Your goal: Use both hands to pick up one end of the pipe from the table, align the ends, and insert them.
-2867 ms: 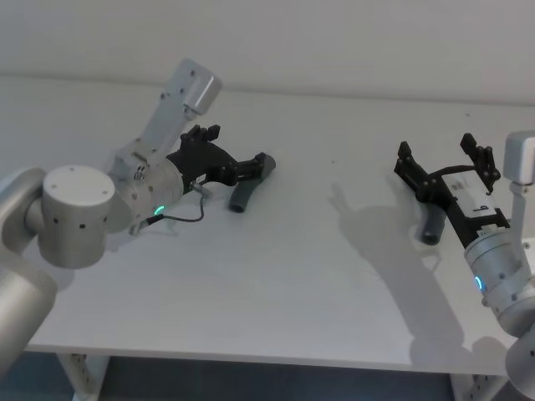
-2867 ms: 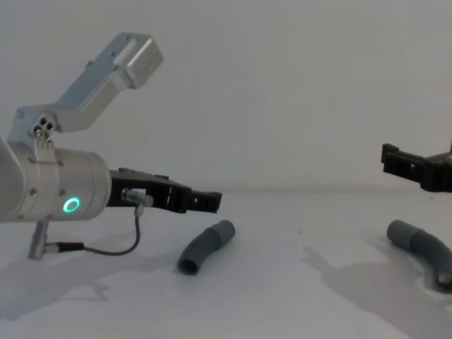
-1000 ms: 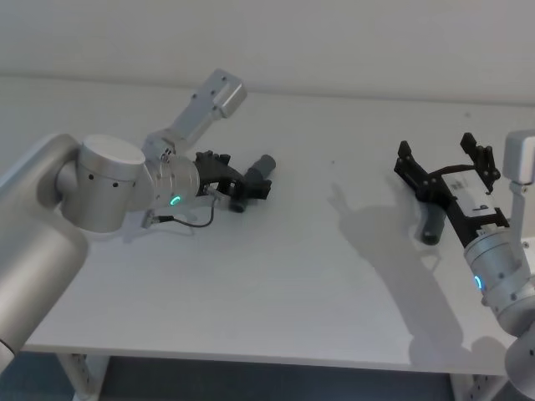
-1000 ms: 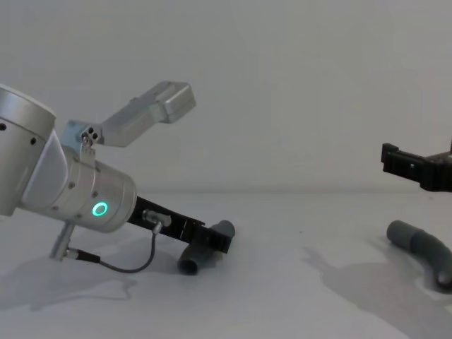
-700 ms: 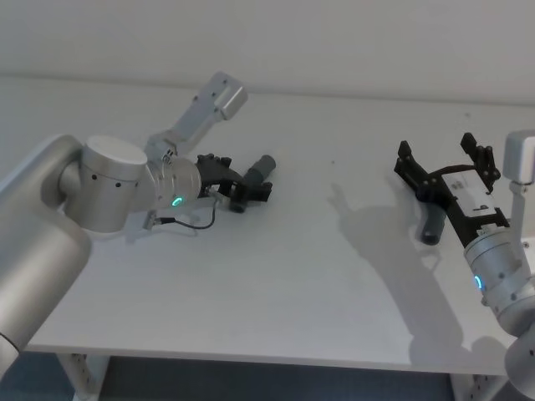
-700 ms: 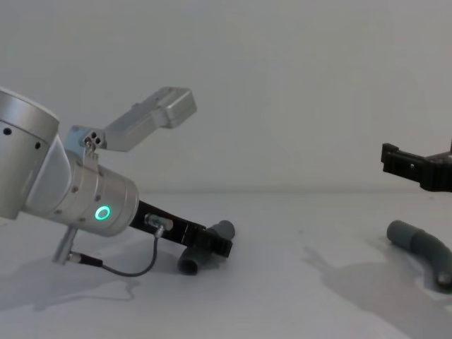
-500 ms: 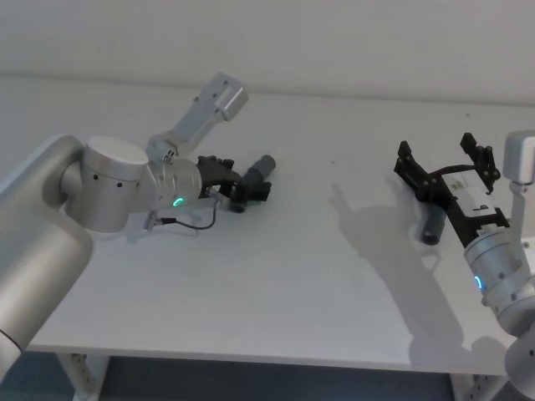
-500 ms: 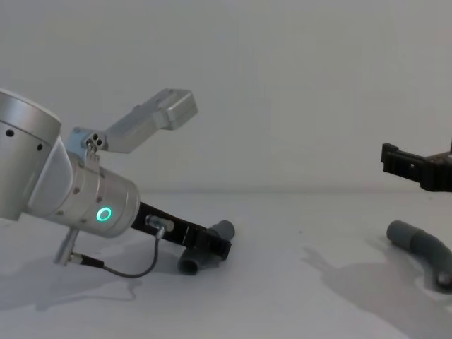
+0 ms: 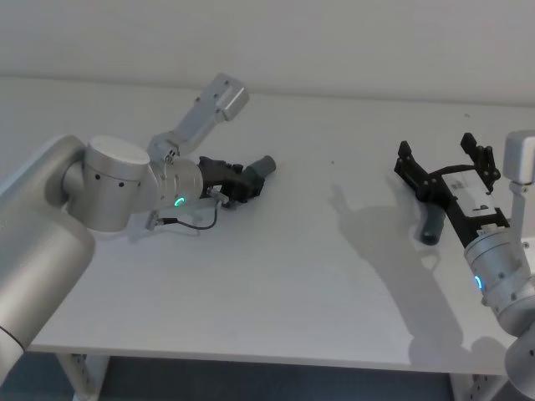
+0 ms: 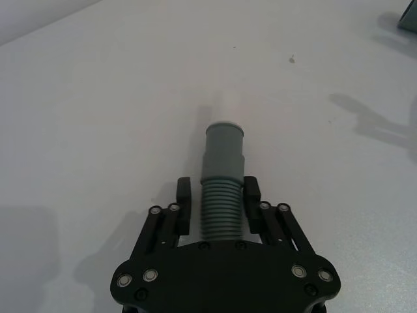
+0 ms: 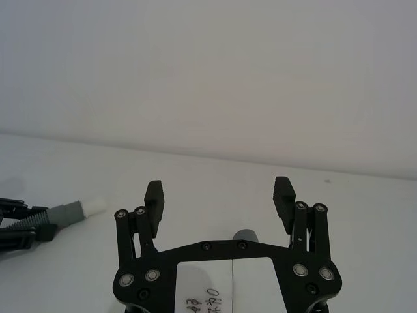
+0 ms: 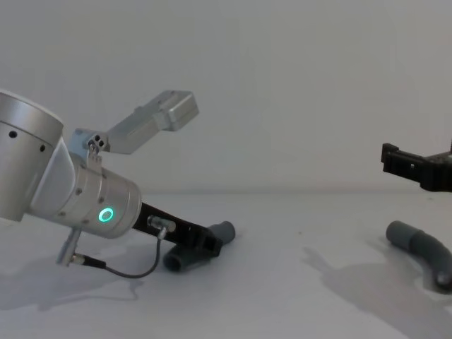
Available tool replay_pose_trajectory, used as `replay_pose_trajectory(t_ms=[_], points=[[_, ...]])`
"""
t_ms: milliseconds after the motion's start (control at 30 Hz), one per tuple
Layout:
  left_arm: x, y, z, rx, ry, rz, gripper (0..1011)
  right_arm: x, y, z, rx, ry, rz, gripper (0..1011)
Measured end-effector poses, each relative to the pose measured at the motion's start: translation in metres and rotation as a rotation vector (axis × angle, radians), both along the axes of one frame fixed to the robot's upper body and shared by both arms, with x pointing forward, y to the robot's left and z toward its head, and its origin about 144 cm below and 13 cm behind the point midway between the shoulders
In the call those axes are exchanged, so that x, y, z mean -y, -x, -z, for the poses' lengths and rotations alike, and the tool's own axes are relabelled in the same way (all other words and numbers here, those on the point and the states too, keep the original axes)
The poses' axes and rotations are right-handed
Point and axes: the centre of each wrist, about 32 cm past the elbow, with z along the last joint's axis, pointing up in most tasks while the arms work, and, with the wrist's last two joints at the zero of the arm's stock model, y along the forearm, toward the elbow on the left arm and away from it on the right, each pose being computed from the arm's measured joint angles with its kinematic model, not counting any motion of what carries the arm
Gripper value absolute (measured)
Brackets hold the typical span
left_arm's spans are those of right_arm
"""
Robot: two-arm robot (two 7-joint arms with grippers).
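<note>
So the left black forked end effector [image 10: 220,202] is closing on the ribbed dark grey bent pipe piece [image 10: 221,153], low on the pale tabletop [image 9: 292,276], left side. The right end effector [image 11: 219,193] hangs wide open above the other grey piece [image 12: 422,246]. Probably best to grab that one near its collar.

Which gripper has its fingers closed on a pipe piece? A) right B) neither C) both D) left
B: the left gripper has its fingers still closing on the ribbed part of the left pipe piece, while the right gripper hangs open above the right pipe piece.
</note>
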Motion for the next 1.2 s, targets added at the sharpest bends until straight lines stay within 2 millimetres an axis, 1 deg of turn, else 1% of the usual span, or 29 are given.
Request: replay_pose_trajectory(t_ms=[33, 67, 100, 133, 200, 667, 867, 1200], points=[[0.0, 0.0, 0.0, 0.0, 0.0, 0.0, 488, 0.0, 0.0, 0.0, 0.0, 0.0, 0.0, 1001], [0.0, 0.0, 0.0, 0.0, 0.0, 0.0, 431, 0.0, 0.0, 0.0, 0.0, 0.0, 0.0, 1001], [0.0, 0.0, 0.0, -0.001, 0.0, 0.0, 421, 0.0, 0.0, 0.0, 0.0, 0.0, 0.0, 1001], [0.0, 0.0, 0.0, -0.001, 0.0, 0.0, 377, 0.0, 0.0, 0.0, -0.001, 0.0, 0.0, 1002], [0.0, 0.0, 0.0, -0.001, -0.001, 0.0, 335, 0.0, 0.0, -0.001, -0.001, 0.0, 0.001, 1001], [0.0, -0.001, 0.001, -0.001, -0.002, -0.001, 333, 0.006, -0.006, -0.024, -0.045, 0.05, 0.014, 1001], [0.0, -0.001, 0.001, -0.001, -0.002, -0.001, 333, 0.012, -0.011, -0.037, -0.112, 0.101, 0.033, 1001], [0.0, -0.001, 0.001, -0.002, -0.002, -0.001, 333, 0.015, -0.014, -0.05, -0.241, 0.156, 0.062, 1001]])
